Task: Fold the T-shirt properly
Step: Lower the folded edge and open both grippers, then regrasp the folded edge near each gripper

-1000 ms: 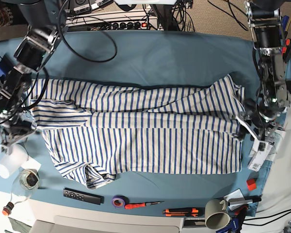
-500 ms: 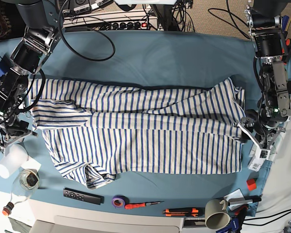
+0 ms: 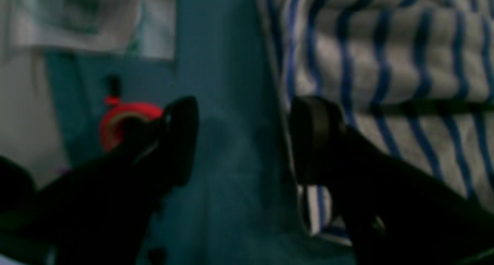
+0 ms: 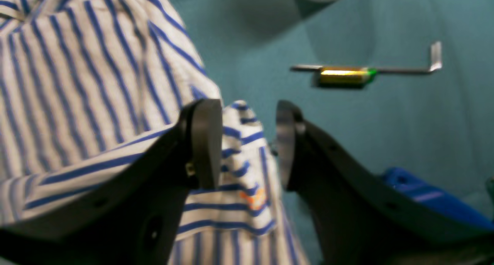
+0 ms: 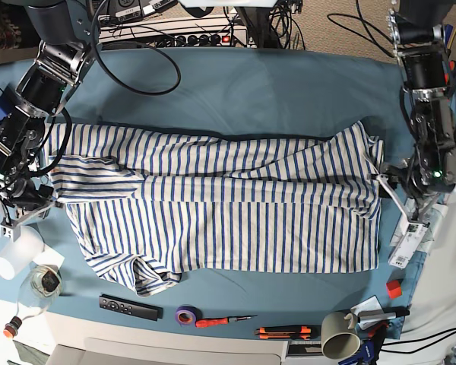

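The right hand point(image 4: 247, 149) is open, its fingers astride a bunched sleeve edge of the T-shirt point(image 5: 228, 205); the left hand point(image 3: 243, 141) is open too, over bare teal surface point(image 3: 227, 83) beside the hem. The shirt lies partly folded. If either closes shallow, it may pinch one layer or miss, skewing the fold.

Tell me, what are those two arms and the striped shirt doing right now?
Left end effector open, beside shirt edge. Right end effector open, straddling cloth. White blue-striped cotton T-shirt flat, partly folded. Nothing blocking.
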You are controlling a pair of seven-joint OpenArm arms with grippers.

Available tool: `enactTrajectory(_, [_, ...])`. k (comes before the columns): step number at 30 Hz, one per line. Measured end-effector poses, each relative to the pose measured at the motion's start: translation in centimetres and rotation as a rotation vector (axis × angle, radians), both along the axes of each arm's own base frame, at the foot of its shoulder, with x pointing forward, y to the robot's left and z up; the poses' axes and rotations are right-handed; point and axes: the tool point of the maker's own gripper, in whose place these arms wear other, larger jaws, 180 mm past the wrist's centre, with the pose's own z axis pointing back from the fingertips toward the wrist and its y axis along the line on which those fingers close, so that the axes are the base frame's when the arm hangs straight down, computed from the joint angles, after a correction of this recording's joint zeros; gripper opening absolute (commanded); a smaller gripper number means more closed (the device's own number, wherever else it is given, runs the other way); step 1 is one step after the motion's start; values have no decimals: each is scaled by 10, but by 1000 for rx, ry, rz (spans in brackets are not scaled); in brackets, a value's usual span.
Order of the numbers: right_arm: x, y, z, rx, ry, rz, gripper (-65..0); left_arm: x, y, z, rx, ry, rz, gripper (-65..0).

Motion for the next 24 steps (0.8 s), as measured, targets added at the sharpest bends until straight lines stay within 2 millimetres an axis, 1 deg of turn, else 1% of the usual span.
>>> enactTrajectory(2, [2, 8, 8, 69, -43, 10, -414, 4, -5, 11, -57, -34, -14, -270])
enactTrajectory(3, [2, 8, 13, 88, -65, 4, -414, 4, -3, 15, -69, -38, -13, -270])
enactTrajectory(5, [-5, -3, 20, 97, -78, -27, -414, 0, 9, 16, -63, -29, 12, -270])
enactTrajectory(7, [-15, -15, 18, 115, -85, -68, -414, -9, 23, 14, -71, -22, 44, -270])
enactTrajectory(8, [-21, -19, 16, 138, -90, -82, -414, -15, 27, 13, -90, -18, 57, -270])
enactTrajectory(9, [-26, -21, 14, 163, -100, -96, -414, -19, 28, 11, -123, -20, 63, -270])
enactTrajectory(13, [-46, -23, 5, 253, -123, -98, -414, -36, 17, 6, -262, -30, 38, -270])
enactTrajectory(17, [-69, -23, -7, 319, -126, -104, -414, -49, 14, -1, -290, -14, 17, -270])
enactTrajectory(21, [-89, -24, -19, 356, -115, -114, -414, -56, 0, -12, -334, -9, 21, -270])
enactTrajectory(24, [-100, -23, -26, 375, -103, -120, -414, -51, -16, -14, -380, -39, 24, -270])
